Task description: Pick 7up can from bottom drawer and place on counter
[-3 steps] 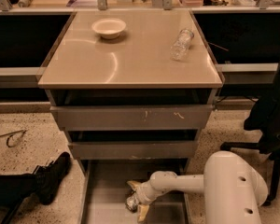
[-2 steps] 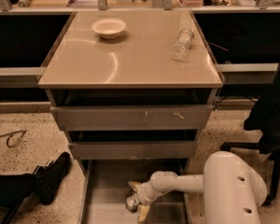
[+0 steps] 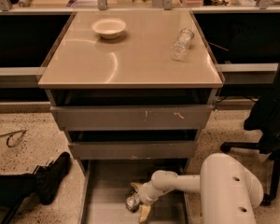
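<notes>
The tool [image 3: 140,199] sits low inside the bottom drawer [image 3: 105,204], which is pulled out at the foot of the cabinet. Its two yellowish fingertips [image 3: 144,213] stand wide apart, one on the far side and one on the near side of the 7up can [image 3: 132,202]. The can lies between them on the drawer's flat grey floor, near the middle. I cannot tell whether either fingertip touches it.

A white arm [image 3: 177,183] runs from the tool to the right, into the rounded white body [image 3: 228,190] of the robot beside the drawer's right wall.

Above the open drawer are two more grey drawers: the middle drawer [image 3: 133,150] and the top drawer [image 3: 130,117], both with scratched fronts.

The beige table [image 3: 130,62] tops the cabinet. A white bowl [image 3: 109,27] stands near its far left, and a clear plastic bottle [image 3: 182,43] lies on its side near the right edge, well apart from the bowl.

On the speckled floor to the left lies a black boot [image 3: 51,177]. A dark office chair [image 3: 270,111] stands at the right.
</notes>
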